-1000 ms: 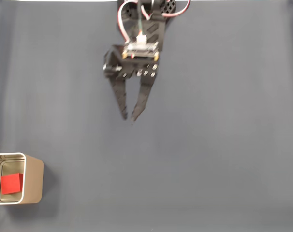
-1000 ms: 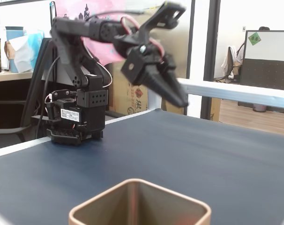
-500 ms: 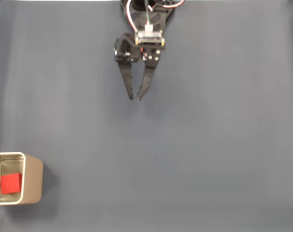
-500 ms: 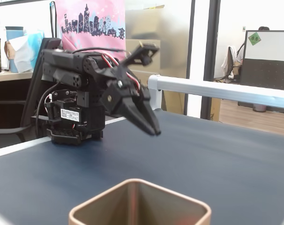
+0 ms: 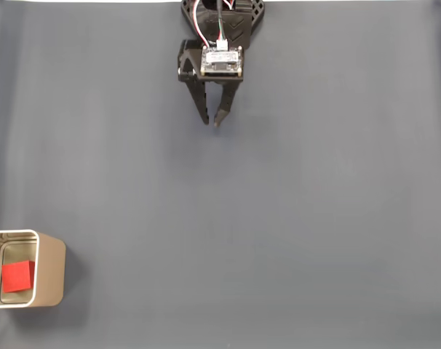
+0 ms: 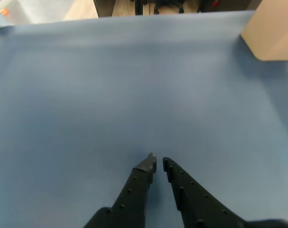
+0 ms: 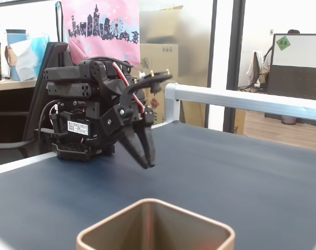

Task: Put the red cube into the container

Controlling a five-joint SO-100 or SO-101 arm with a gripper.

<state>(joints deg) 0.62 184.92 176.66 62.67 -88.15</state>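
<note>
Top-down fixed view: the red cube [image 5: 17,277] lies inside the container [image 5: 52,270], which sits at the lower left edge of the dark blue-grey mat [image 5: 293,218]. The cube rests on the tin's dull floor, toward the right inner wall. The tin's pale rim and beige-brown side face the camera.

The gripper [image 5: 212,121] is at the top centre of that view, well apart from the container, folded back close to the arm's base [image 5: 222,14]. Its 2 black fingers point down the picture, tips nearly together with a narrow gap between them, nothing held.

Wrist view: the fingers [image 6: 134,190] come in from the bottom edge, the tips a sliver apart over bare mat, nothing between them. A beige corner of the container [image 6: 272,33] shows at the upper right.

Low fixed view from the table edge: the arm is tucked against its base [image 7: 85,130], the gripper [image 7: 146,162] tilted downward and hanging above the mat. The container's rim [image 7: 155,221] is in the foreground; I cannot see the cube from this angle. A cardboard box [image 7: 158,67] and an aluminium rail [image 7: 241,101] stand behind the table.
</note>
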